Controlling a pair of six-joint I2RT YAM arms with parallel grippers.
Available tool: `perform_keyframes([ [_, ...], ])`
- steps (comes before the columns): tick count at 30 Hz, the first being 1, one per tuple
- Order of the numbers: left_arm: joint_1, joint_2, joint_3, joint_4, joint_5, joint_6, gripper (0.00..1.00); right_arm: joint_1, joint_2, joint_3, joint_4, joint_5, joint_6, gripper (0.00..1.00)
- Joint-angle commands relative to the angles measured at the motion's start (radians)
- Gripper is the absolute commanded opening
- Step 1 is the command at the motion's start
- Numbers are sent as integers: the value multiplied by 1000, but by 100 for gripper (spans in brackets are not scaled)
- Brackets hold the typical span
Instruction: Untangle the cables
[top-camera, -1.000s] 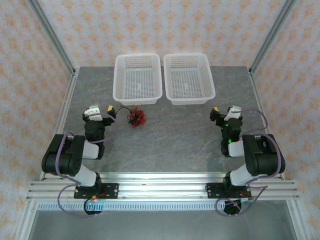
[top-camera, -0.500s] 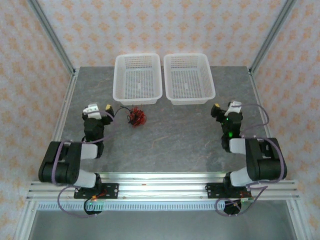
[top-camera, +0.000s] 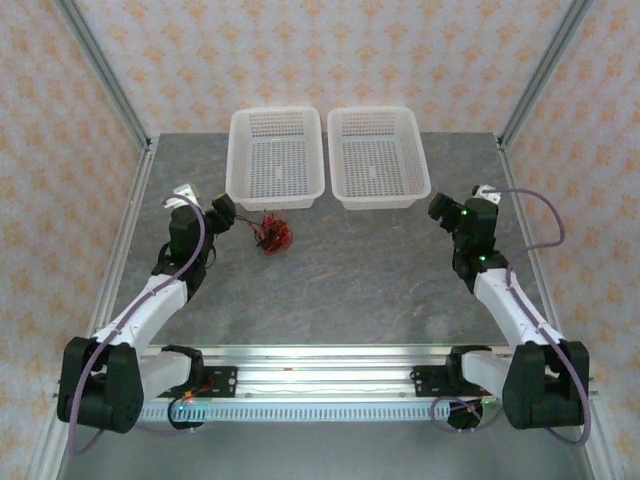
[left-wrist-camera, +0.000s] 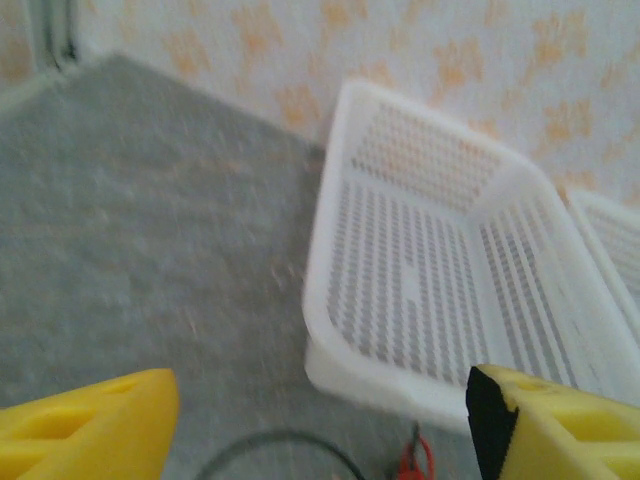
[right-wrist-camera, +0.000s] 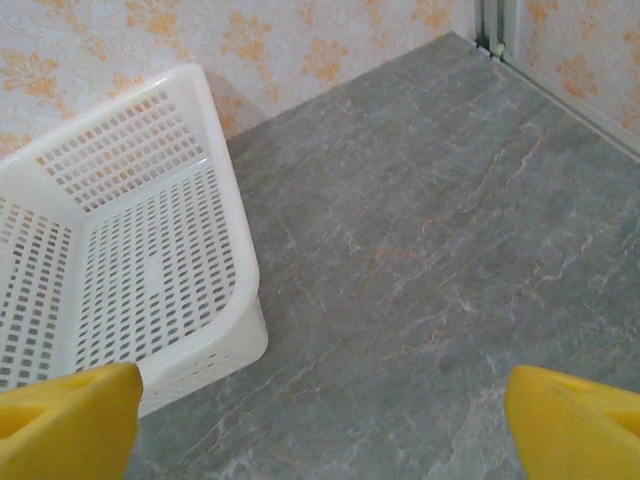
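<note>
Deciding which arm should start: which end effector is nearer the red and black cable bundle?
Left. The left end effector sits just left of the cable bundle, slightly farther back. The right end effector is much farther away, off to the bundle's right.

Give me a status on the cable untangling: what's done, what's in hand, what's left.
Done: nothing visible. The cables lie as one red-and-black knot just in front of the left basket.
In hand: the left gripper is open beside the knot, gripping nothing. The right gripper is open near the right basket, also holding nothing.
Left: grasp the knot and pull every cable apart.
</note>
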Motion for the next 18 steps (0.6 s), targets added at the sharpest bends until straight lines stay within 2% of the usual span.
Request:
perform_keyframes([
  [1, -62, -32, 58, -243, 118, -105, 80, 5, -33, 95, -309, -37, 71, 97],
  [4, -160, -25, 85, -306, 146, -104, 82, 6, -52, 130, -406, -79, 78, 97],
  [9, -321, 71, 165, -378, 38, -37, 83, 6, -73, 134, -467, -104, 81, 97],
  [15, -348, 278, 246, -389, -119, 14, 83, 6, -77, 116, -464, -137, 86, 97],
  [18, -349, 359, 282, -378, -160, 50, 83, 6, -80, 114, -467, -140, 87, 97],
])
